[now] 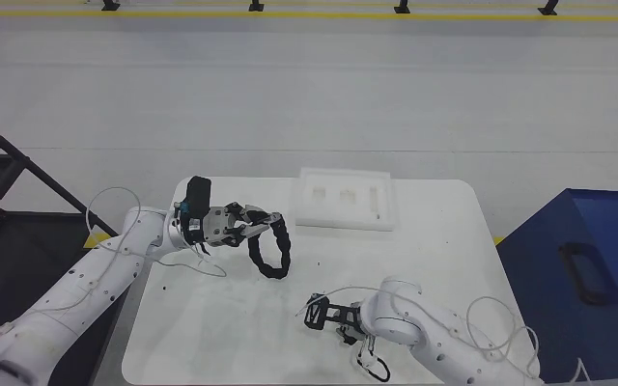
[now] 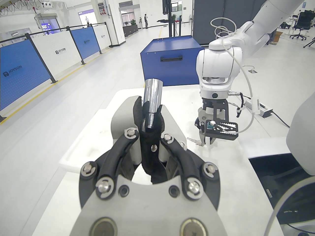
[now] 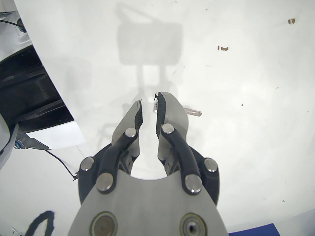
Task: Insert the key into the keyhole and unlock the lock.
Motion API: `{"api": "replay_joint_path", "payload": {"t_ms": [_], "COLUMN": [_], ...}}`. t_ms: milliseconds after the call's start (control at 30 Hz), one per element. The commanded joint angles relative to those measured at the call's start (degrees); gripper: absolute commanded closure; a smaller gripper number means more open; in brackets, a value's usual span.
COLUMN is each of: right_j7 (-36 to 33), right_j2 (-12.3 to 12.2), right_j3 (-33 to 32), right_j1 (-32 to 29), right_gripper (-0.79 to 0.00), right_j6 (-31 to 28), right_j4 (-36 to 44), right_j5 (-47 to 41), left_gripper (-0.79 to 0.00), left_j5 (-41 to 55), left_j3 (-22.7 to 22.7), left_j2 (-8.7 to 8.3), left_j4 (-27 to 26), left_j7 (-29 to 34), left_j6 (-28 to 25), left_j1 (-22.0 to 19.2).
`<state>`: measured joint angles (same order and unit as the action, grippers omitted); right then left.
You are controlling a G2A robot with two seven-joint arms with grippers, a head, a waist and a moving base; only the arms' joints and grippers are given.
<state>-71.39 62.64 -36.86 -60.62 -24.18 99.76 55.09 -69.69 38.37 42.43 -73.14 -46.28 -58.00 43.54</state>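
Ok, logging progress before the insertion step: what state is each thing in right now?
Lock: gripped, no key in it.
Left end effector: shut on the lock.
Key: flat on the table, not lifted.
Right end effector: slightly open, over the key.

**Chrome, cloth and matt white**

The lock (image 2: pixel 152 99) is made up of a polished, mirror-bright metal barrel and a cable sleeved in matt black woven cloth. The key (image 3: pixel 194 112) is of dull grey metal. The counter (image 3: pixel 221 148) is finished smooth and matt white.
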Motion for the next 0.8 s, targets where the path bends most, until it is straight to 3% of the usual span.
{"api": "replay_joint_path", "payload": {"t_ms": [0, 233, 333, 467, 767], "right_j7": [0.17, 0.86, 1.25, 1.79, 5.44], "right_j2": [0.18, 0.84, 1.12, 1.31, -0.58], "right_j3": [0.20, 1.22, 1.59, 1.58, -7.25], "right_j1": [0.39, 1.42, 1.84, 2.30, 2.57], "right_gripper": [-0.120, -0.071, 0.000, 0.000, 0.000], "right_j6": [0.42, 0.78, 0.92, 0.88, -1.40], "right_j4": [-0.71, -3.73, -4.80, -4.74, 0.26], "right_j5": [0.02, -0.38, -0.51, -0.67, -4.77], "left_gripper": [0.000, 0.000, 0.000, 0.000, 0.000], "left_j5": [0.00, 0.00, 0.00, 0.00, 0.00], "left_j3": [0.00, 0.00, 0.00, 0.00, 0.00], "left_j2": [0.00, 0.00, 0.00, 0.00, 0.00], "left_j4": [0.00, 0.00, 0.00, 0.00, 0.00], "left_j7": [0.00, 0.00, 0.00, 0.00, 0.00], "left_j6": [0.00, 0.00, 0.00, 0.00, 0.00], "left_j1": [0.00, 0.00, 0.00, 0.00, 0.00]}}
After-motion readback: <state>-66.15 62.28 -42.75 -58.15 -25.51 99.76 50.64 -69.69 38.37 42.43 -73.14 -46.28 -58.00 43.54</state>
